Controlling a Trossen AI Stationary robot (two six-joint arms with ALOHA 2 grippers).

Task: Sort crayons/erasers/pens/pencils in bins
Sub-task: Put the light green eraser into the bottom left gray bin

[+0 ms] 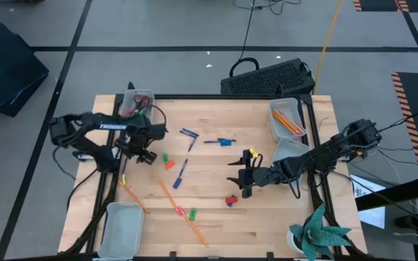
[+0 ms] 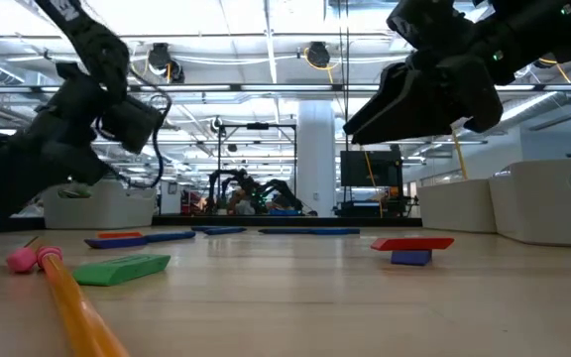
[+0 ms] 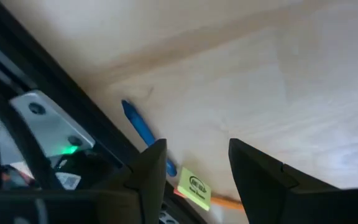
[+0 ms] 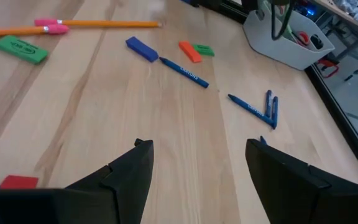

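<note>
Right gripper (image 1: 247, 176) hovering mid-table, fingers apart, empty (probably lining up a crayon (image 4: 184, 71)); left gripper (image 1: 145, 149) moving at left, fingers apart.

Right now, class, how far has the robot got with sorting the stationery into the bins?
Done: orange pencils lie in the upper right bin. In hand: nothing; the right gripper and left gripper are both open and empty above the table. Left: blue crayons, three pencils and red and green erasers, all loose.
</note>
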